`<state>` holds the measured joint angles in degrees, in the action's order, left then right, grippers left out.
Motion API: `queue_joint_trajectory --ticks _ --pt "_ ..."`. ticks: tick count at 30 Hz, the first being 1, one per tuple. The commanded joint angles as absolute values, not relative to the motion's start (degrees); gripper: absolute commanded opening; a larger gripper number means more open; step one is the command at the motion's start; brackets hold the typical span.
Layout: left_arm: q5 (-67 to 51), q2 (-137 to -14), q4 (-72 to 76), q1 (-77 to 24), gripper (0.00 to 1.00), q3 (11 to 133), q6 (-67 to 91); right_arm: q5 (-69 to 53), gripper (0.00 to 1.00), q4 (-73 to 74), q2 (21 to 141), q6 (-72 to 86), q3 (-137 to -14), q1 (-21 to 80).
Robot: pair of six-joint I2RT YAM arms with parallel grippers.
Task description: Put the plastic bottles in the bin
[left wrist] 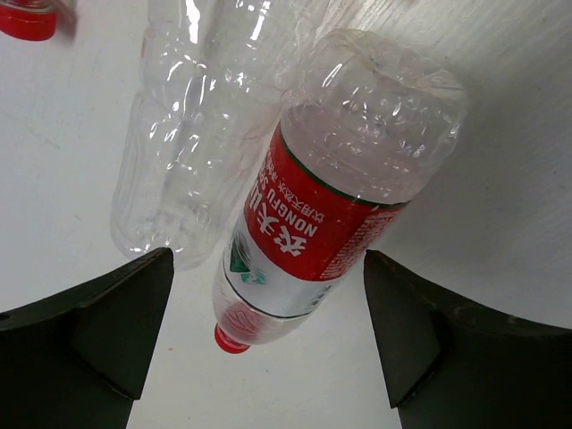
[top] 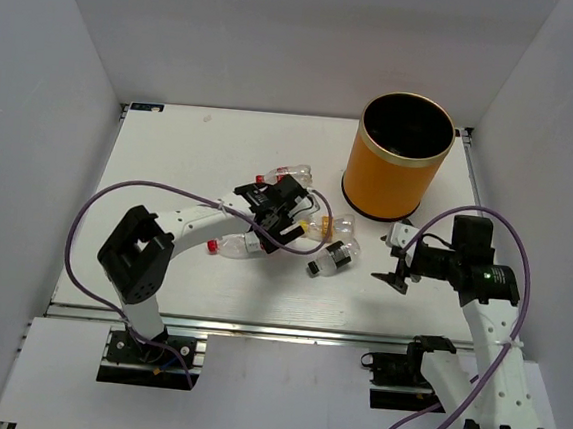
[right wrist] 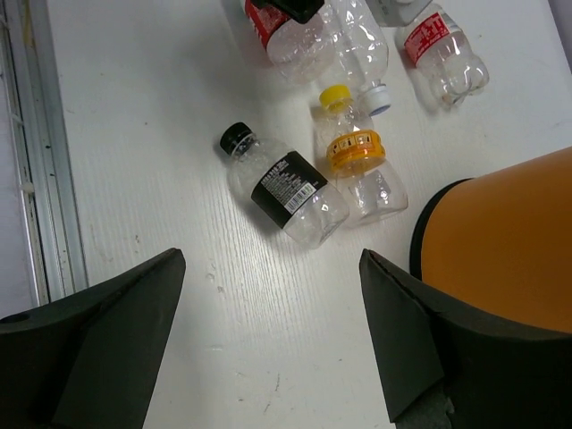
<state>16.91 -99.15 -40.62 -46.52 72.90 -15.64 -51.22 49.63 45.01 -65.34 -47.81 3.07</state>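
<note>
You're looking at a white wood-grain table point(top: 161, 153) boxed in by 3 plain pale walls point(top: 302, 35), softly and evenly lit; a metal rail point(top: 256, 328) runs along its near edge.

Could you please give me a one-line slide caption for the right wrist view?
Open right gripper faces the black-labelled bottle and yellow-capped bottle, orange bin alongside.

You have bright, even overhead light on the white table point(top: 171, 154), with only soft, short shadows beside the bin point(top: 390, 173). White glare streaks the clear bottle point(left wrist: 179, 134) in your left wrist view; focus is sharp throughout
</note>
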Motion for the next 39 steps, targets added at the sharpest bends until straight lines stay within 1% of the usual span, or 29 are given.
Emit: queue_joint_trajectory --ticks 1,4,7,12,13,16,18,19,20,22,23,24,26,27,28,29,33,34,36,37,39 --pt "12.41 -99.32 -40.43 -45.27 0.96 72.78 -17.49 -54.23 0.85 51.24 43.86 -66.1 -46.93 3.08" --pt "9.24 -99.32 -40.43 -45.26 0.93 71.2 -17.49 -53.97 0.85 50.89 43.68 -65.92 -46.32 2.81" --pt "7.74 -98.79 -40.43 -45.26 0.91 68.92 -18.54 -53.96 0.85 50.1 44.21 -65.39 -46.14 2.99" --pt "4.31 -98.79 -39.81 -45.26 0.84 67.5 -19.59 -55.02 0.85 50.01 44.65 -64.51 -45.53 2.9" --pt "3.78 -99.31 -39.29 -45.26 0.84 66.72 -20.21 -55.11 0.85 49.66 44.65 -64.16 -45.27 2.9" --pt "3.78 -99.32 -38.58 -45.26 0.82 65.31 -20.74 -55.28 0.85 49.66 44.47 -63.72 -45.09 2.99" --pt "2.73 -99.93 -37.27 -45.26 0.78 64.69 -21.35 -55.46 0.85 49.66 44.39 -63.72 -44.91 2.9" --pt "2.72 -100.45 -37.27 -45.96 0.78 64.69 -21.36 -55.37 0.85 49.83 44.38 -63.72 -44.65 2.9" --pt "2.72 -101.16 -37.27 -45.97 0.75 64.69 -21.36 -55.46 0.85 50.44 44.3 -63.81 -44.47 2.9" --pt "2.72 -101.95 -37.27 -46.49 0.74 64.69 -21.36 -55.72 0.86 52.02 44.56 -66.95 -44.65 3.08" --pt "2.12 -102.65 -37.87 -46.49 0.71 64.69 -21.36 -55.9 0.88 54.29 44.73 -67.93 -44.74 3.08" --pt "2.11 -102.66 -37.88 -46.49 0.61 64.69 -21.36 -56.07 0.88 54.93 45.0 -69.07 -44.82 3.08" --pt "2.11 -102.66 -38.49 -46.49 0.48 65.3 -20.66 -55.99 0.88 55.63 45.0 -69.87 -45.17 3.07" --pt "1.07 -102.13 -39.11 -46.49 0.38 65.3 -20.65 -55.9 0.88 55.55 45.09 -69.96 -45.18 2.99" --pt "-0.77 -101.61 -39.63 -47.02 0.38 66.17 -20.13 -55.64 0.88 55.37 44.74 -69.96 -45.09 2.99" --pt "-1.83 -100.73 -40.33 -47.02 0.35 66.96 -20.13 -55.46 0.88 55.37 44.39 -69.79 -44.74 2.9" --pt "-6.58 -96.07 -43.49 -48.95 0.21 70.3 -18.63 -55.37 0.87 54.14 43.86 -68.82 -44.3 2.99" --pt "-8.85 -93.8 -43.51 -48.96 0.15 71.1 -18.63 -55.46 0.87 53.71 43.68 -68.38 -43.95 2.9" --pt "-11.24 -91.33 -45.08 -49.57 0.12 73.73 -18.63 -55.37 0.86 52.13 43.59 -67.24 -43.6 2.9" --pt "-13.43 -90.19 -45.09 -50.27 0.04 74.78 -18.02 -55.37 0.86 51.77 43.51 -66.54 -43.25 2.9" --pt "-14.67 -86.58 -45.09 -50.27 0.03 78.39 -17.4 -54.67 0.83 50.72 42.89 -64.44 -42.89 2.81"
